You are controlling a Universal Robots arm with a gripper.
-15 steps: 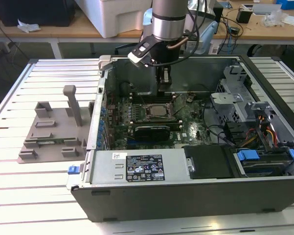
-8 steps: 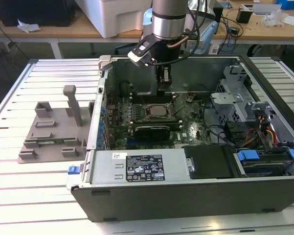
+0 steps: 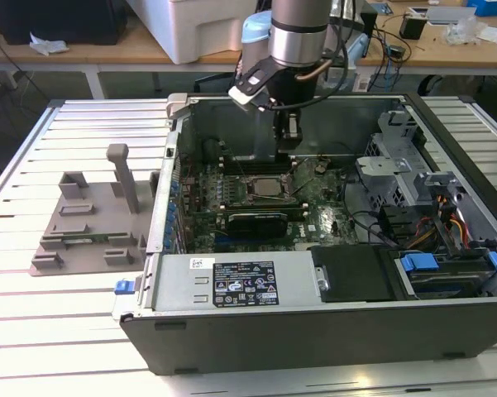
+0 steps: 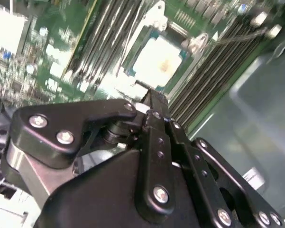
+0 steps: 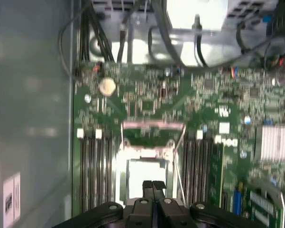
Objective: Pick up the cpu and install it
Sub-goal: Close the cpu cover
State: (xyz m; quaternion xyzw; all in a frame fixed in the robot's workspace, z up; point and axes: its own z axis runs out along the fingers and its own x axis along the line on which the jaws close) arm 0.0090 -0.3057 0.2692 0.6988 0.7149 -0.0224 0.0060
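In the exterior view, the open computer case (image 3: 314,331) lies on the slatted surface (image 3: 33,331). A grey fixture tray (image 3: 83,231) sits beside it on the exterior view's left. Deeper in, the cpu (image 3: 263,187) lies flat in the socket (image 3: 241,192) on the motherboard (image 3: 331,219). Just above it hangs the claw (image 3: 286,142), fingers clenched together on nothing.

The computer case (image 3: 314,339) stands on the surface (image 3: 58,331) toward the exterior view's right edge. The fixture tray (image 3: 83,236) lies just beside it, nearer the exterior view's left edge. Inside the case lies the motherboard (image 3: 331,217). The cpu (image 3: 267,187) sits near the motherboard's middle, with the hand (image 3: 286,139) above it.
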